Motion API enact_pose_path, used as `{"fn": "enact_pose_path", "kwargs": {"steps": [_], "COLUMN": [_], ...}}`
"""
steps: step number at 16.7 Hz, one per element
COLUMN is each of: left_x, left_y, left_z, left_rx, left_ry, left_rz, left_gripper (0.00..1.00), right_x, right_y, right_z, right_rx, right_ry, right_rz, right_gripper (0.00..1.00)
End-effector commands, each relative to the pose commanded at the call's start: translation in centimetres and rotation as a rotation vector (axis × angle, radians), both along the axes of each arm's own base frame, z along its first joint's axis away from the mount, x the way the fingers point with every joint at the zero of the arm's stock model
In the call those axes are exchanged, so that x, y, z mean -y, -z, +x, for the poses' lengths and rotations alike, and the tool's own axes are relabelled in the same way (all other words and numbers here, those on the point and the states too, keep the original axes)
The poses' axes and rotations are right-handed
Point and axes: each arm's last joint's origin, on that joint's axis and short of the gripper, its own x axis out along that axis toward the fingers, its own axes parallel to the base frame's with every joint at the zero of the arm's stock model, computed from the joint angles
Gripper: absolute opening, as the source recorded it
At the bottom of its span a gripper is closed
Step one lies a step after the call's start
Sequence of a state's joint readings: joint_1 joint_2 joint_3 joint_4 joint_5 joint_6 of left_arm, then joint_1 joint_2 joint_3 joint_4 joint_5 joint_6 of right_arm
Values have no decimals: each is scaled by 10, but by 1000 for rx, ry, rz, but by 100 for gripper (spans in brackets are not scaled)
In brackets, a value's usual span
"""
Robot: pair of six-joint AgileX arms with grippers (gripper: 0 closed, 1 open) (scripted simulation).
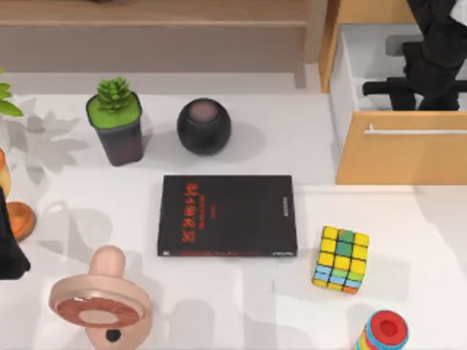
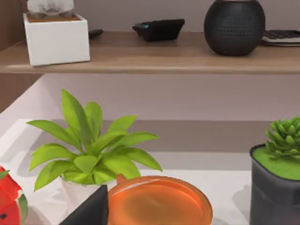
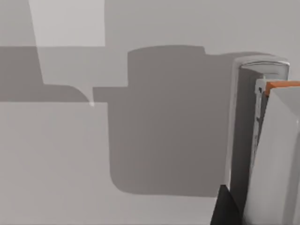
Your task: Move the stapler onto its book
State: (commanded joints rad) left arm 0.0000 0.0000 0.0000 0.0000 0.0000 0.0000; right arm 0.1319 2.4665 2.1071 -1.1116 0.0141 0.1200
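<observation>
The black book [image 1: 226, 215] with red lettering lies flat in the middle of the table, and nothing rests on it. My right arm [image 1: 432, 58] reaches down into the open white drawer [image 1: 341, 80] at the back right. Close in the right wrist view stands the stapler [image 3: 265, 150], a pale grey-white bar with an orange patch, on the drawer's white floor. A dark finger [image 3: 226, 206] sits just beside it; whether it grips the stapler I cannot tell. My left arm [image 1: 10, 248] is parked at the table's left edge.
Behind the book stand a succulent in a dark pot [image 1: 115, 127] and a round black speaker [image 1: 204, 125]. A colourful cube [image 1: 341, 259] lies right of the book, with a ringed toy [image 1: 383, 332] near the front edge. A pink bell-like object [image 1: 102, 299] is front left.
</observation>
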Motion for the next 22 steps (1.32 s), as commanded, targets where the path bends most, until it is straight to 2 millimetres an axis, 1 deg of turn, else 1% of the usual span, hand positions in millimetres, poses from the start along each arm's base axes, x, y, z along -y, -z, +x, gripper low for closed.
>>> {"fn": "enact_pose_path", "kwargs": {"steps": [3, 7, 9, 11, 13, 15, 18, 20, 22], "left_x": [0, 0, 0, 0, 0, 0, 0, 0, 0], "left_y": [0, 0, 0, 0, 0, 0, 0, 0, 0], "left_z": [0, 0, 0, 0, 0, 0, 0, 0, 0], "left_rx": [0, 0, 0, 0, 0, 0, 0, 0, 0], "left_ry": [0, 0, 0, 0, 0, 0, 0, 0, 0], "left_rz": [0, 0, 0, 0, 0, 0, 0, 0, 0], "left_gripper": [100, 100, 100, 100, 100, 100, 100, 100, 100], "right_x": [1, -3, -4, -7, -14, -28, -61, -88, -118], "right_y": [0, -25, -43, -66, -91, -113, -137, -147, -149], "right_z": [0, -8, -14, -21, -27, -34, -47, -57, -67], "right_rx": [1, 11, 20, 52, 100, 152, 213, 237, 244], "right_ry": [2, 4, 17, 39, 62, 80, 94, 94, 90], "right_rz": [0, -19, -36, -49, -53, -46, -19, 7, 32], "right_gripper": [0, 0, 0, 0, 0, 0, 0, 0, 0]}}
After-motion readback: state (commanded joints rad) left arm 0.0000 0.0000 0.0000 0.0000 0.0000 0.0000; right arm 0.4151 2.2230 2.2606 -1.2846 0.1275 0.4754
